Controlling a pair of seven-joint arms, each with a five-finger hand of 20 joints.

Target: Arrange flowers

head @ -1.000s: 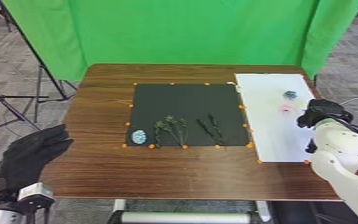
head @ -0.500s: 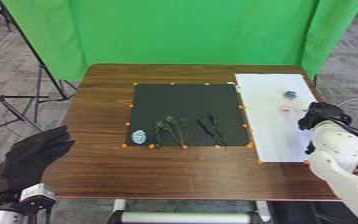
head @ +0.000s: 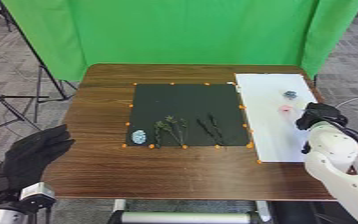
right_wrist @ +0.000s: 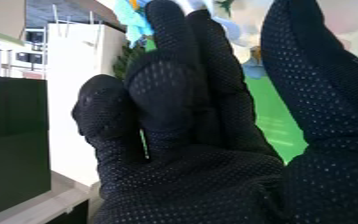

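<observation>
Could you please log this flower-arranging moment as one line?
right hand: at right edge of white sheet | left hand: open, at left table edge | on sheet: pink flower, blue flower | on black mat: green sprigs

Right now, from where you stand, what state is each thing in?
Left hand: open, beside the table
Right hand: at the white sheet's right edge
Black mat: flat
White sheet: flat
Pale blue flower: lying on the mat
Green sprigs: lying on the mat
Dark sprigs: lying on the mat
Curtain: hanging
</observation>
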